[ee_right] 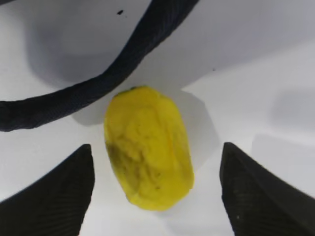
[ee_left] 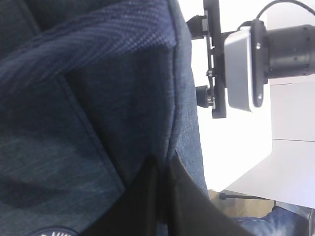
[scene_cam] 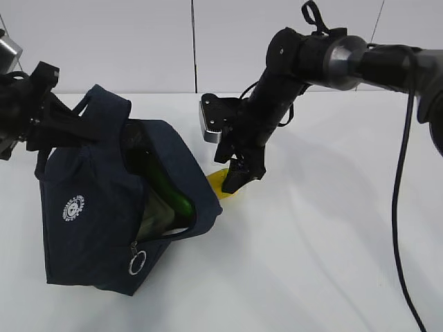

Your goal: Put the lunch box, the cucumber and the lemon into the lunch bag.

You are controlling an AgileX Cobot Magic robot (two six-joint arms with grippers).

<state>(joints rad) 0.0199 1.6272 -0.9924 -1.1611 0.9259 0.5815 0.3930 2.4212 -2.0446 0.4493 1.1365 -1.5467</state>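
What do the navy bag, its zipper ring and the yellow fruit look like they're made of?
The lunch bag looks like woven fabric: matte navy, with a visible weave in the left wrist view, and it sags. The zipper ring seems to be metal, thin and silvery with a shine. The lemon has a dull, lumpy yellow rind; real or imitation can't be told.

Black jointed arms [scene_cam: 277, 90], silver collar, black cable, ribbed jaws.
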